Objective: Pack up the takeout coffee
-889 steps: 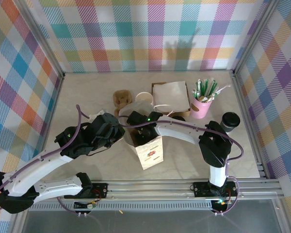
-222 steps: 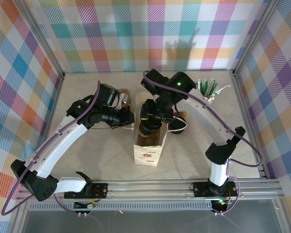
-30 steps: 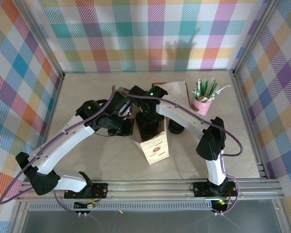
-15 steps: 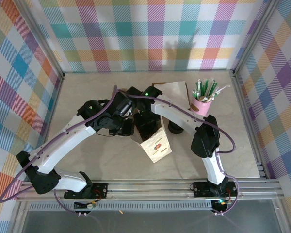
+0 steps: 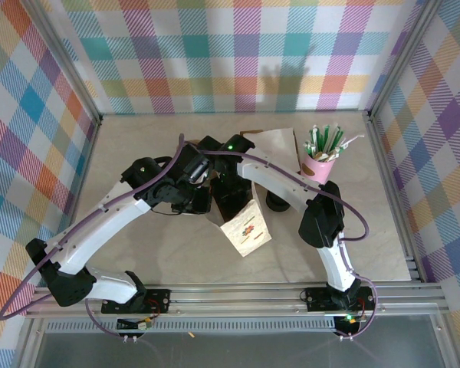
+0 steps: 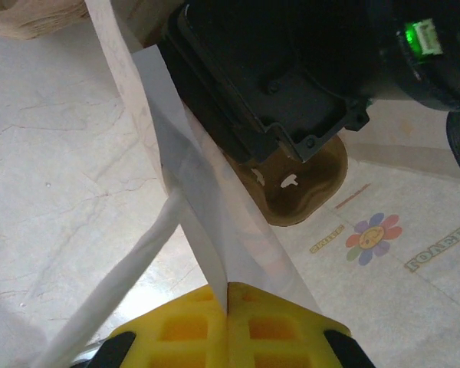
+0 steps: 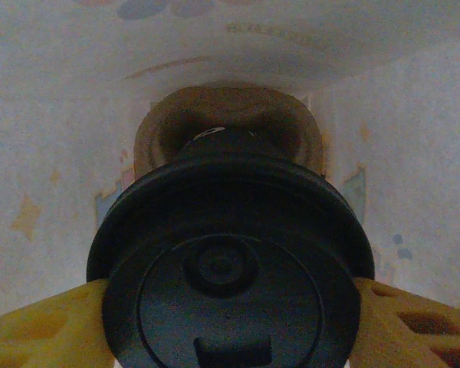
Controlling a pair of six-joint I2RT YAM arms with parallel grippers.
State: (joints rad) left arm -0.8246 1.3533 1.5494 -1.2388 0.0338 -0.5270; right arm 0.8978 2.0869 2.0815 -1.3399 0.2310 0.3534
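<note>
Marble table (image 5: 130,153), plaid walls. Near centre stands 1 bag (image 5: 247,230); left gripper (image 6: 227,295) is clamped on its edge. Right gripper (image 7: 230,322) grips the coffee (image 7: 230,230) inside the bag, above a brown tray (image 7: 222,107). Straw cup (image 5: 318,170) far right.

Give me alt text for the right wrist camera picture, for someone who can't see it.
A round black plastic lid, seen close from above, is held between the right claw's yellow fingers. Beyond it, a brown moulded cardboard cup tray lies deep inside a white paper bag, whose printed pattern shows faintly through its walls.
</note>
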